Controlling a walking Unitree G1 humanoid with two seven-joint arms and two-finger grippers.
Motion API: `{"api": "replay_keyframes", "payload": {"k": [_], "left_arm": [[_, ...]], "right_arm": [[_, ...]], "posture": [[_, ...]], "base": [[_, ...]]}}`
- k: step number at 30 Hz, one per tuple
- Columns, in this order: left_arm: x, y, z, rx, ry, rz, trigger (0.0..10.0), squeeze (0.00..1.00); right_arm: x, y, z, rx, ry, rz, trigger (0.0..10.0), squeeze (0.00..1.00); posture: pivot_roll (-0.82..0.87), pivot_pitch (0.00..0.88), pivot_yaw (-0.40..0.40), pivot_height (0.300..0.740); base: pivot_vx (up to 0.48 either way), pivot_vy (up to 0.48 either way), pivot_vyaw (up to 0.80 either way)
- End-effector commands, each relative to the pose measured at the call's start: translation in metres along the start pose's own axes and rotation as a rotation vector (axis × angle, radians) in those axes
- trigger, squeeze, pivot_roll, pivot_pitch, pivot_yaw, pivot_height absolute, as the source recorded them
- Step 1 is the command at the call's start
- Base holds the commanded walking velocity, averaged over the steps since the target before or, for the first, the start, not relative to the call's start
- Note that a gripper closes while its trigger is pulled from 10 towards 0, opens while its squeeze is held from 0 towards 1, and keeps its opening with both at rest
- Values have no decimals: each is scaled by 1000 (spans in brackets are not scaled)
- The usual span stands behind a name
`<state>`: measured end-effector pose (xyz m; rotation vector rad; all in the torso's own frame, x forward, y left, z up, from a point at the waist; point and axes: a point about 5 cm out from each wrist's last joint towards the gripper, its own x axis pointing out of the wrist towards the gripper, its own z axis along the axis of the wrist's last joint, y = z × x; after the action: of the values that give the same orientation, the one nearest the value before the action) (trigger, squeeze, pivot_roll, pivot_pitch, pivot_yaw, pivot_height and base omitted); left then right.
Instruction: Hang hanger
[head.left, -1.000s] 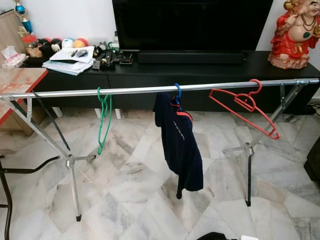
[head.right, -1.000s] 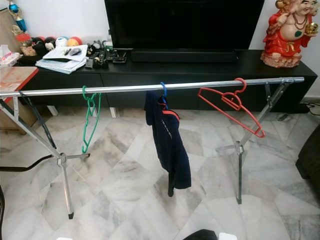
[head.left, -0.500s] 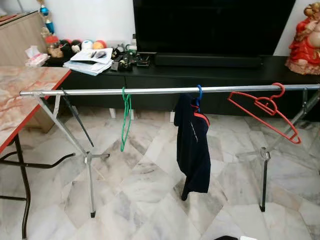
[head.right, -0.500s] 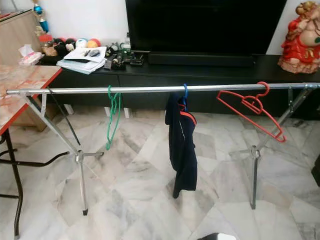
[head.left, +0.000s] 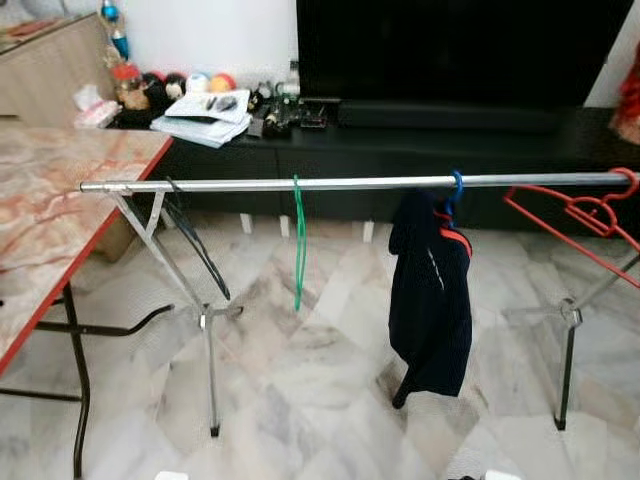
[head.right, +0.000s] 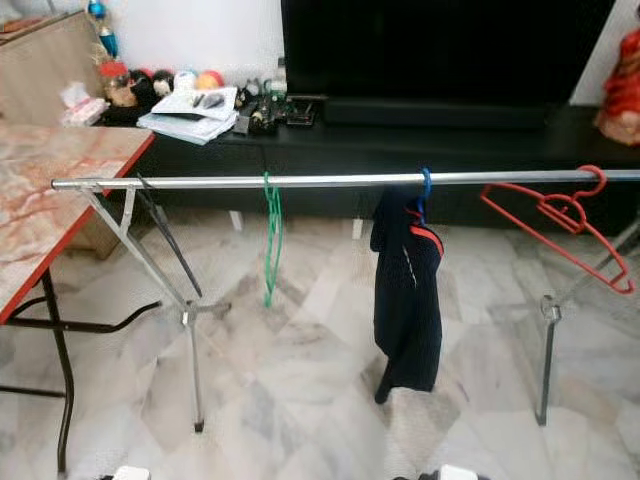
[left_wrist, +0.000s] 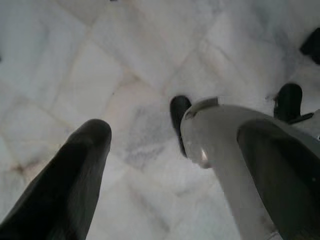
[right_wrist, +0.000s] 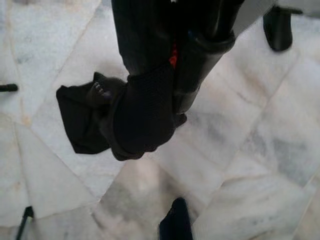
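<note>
Rail (head.left: 350, 183) carrying green hanger (head.left: 299, 250) left, clothed blue hanger (head.left: 456, 190) centre, red hanger (head.left: 580, 215) right.
Right gripper (right_wrist: 172, 60) jaws clamp a soft, light dark garment (right_wrist: 135, 110); the red sliver may be its stiff hanger, best held near the hook. Left gripper (left_wrist: 147, 125) jaws wide, empty.

Marble floor (head.left: 300, 370) — black TV console (head.left: 420, 150)

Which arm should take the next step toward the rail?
Right, most likely. The right pincer is shut on a dark garment with a red bit showing, possibly the hanger; the left pincer is open over the floor, holding nothing. The rail lies ahead.
</note>
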<state>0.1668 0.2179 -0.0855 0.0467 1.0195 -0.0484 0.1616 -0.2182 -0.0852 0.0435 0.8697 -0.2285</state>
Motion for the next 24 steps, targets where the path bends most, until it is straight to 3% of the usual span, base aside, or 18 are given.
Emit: {"api": "replay_keyframes", "payload": {"k": [1, 24], "left_arm": [[-4, 6, -16, -3, 54, 18, 10000, 0], [-4, 5, -16, -1, 53, 8, 10000, 0]], "right_arm": [[-1, 3, -2, -5, 1, 9, 10000, 0], [-1, 2, -1, -9, -5, 6, 10000, 0]], "posture": [[-46, 67, 48, 721], [-48, 66, 46, 721]], "base": [[0, 0, 0], [0, 0, 0]]}}
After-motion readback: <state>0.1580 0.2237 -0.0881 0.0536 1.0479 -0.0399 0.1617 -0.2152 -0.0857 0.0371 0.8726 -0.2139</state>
